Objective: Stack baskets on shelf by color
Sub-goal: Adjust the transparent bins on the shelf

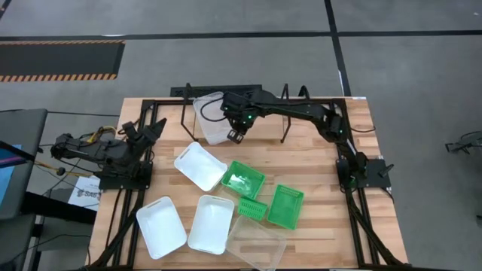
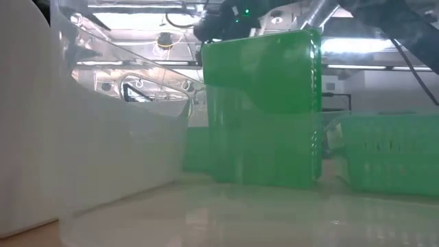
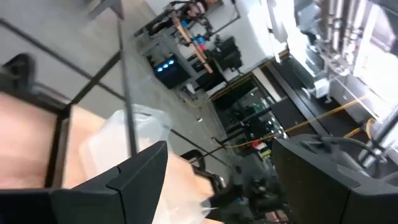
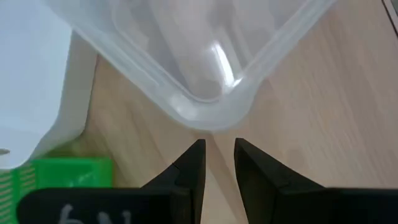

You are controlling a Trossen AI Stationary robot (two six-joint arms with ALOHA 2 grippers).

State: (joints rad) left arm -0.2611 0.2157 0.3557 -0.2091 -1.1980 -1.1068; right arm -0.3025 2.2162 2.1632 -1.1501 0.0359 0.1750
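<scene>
- We see a light wooden table (image 1: 316, 241) with a black frame on a grey concrete floor (image 1: 226, 68); a hazard-striped mat (image 1: 60, 60) lies on the floor off the far-left corner.
- The low view looks across the table into a workshop with ceiling lights, mostly blocked by baskets close to the lens.
- The black rod shelf (image 1: 184, 113) stands at the far edge; a clear basket (image 1: 211, 117) sits there, partly over its near side.
- Right end effector (image 1: 236, 136) hovers just beside that clear basket's near corner; in the right wrist view its fingers (image 4: 193, 165) stand narrow with a slim gap, holding nothing, apart from the corner.
- Left end effector (image 1: 154, 129) is moving, raised over the left edge of the table, jaws wide, empty.
- Three white baskets (image 1: 199, 165) (image 1: 160, 226) (image 1: 211, 223) lie mid-left and near-left.
- Three green baskets (image 1: 242, 179) (image 1: 253, 208) (image 1: 285, 206) cluster at centre, the small middle one touching its neighbours.
- Another clear basket (image 1: 256, 242) sits at the near edge, against the green cluster.
- Open wood: the right strip and the far-right part of the table.
</scene>
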